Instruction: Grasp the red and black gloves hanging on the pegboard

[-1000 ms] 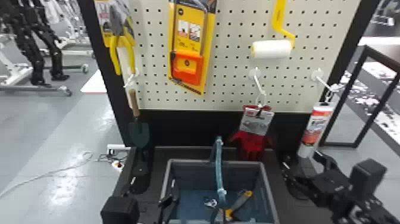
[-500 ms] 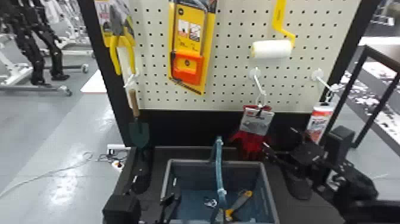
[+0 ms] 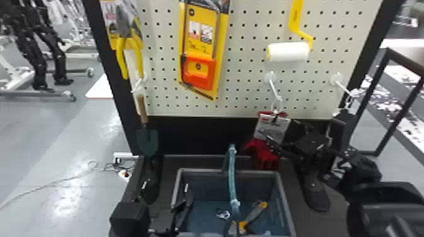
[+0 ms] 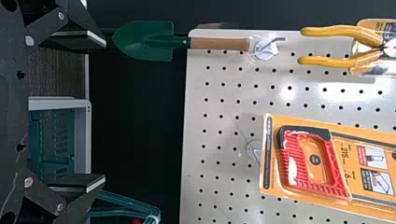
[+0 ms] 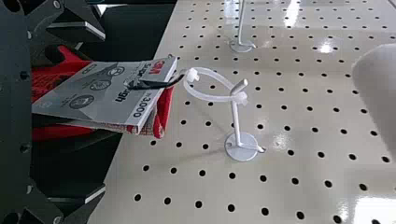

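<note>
Right tool [image 5: 95, 112] stands wide open at the lower edge of the white pegboard [image 3: 246, 82], one flat black finger on each side of the red and black gloves [image 5: 109, 95], with nothing gripped. The gloves sit behind a grey printed card. They hang from a white hook [image 5: 239, 140] by a loop of white zip tie [image 5: 210, 86] and a short black tie threaded through the card (whether either finger touches the red fabric cannot be told). In the head view the right arm [image 3: 362, 176] comes in from the lower right and ends at the gloves, which dangle just below the board's bottom edge, against the black panel beneath it.

Left tool [image 4: 98, 111] waits low on the left, also spread wide and holding nothing. It faces the left part of the board, with the grey bin [image 3: 176, 189] just beside it.

On the board, from the left:
- A pair of yellow-handled pliers [image 3: 127, 41] on a card.
- A green trowel [image 3: 146, 138] with a wooden handle, hanging blade down from its own hook.
- A saw [image 3: 200, 56] in yellow and orange packaging.
- A paint roller [image 3: 287, 50] with a yellow handle, above the gloves.

The bin rests on the black tabletop [image 3: 195, 161] below the board. A teal carrying handle rises over it, close to the gloves on their left.
</note>
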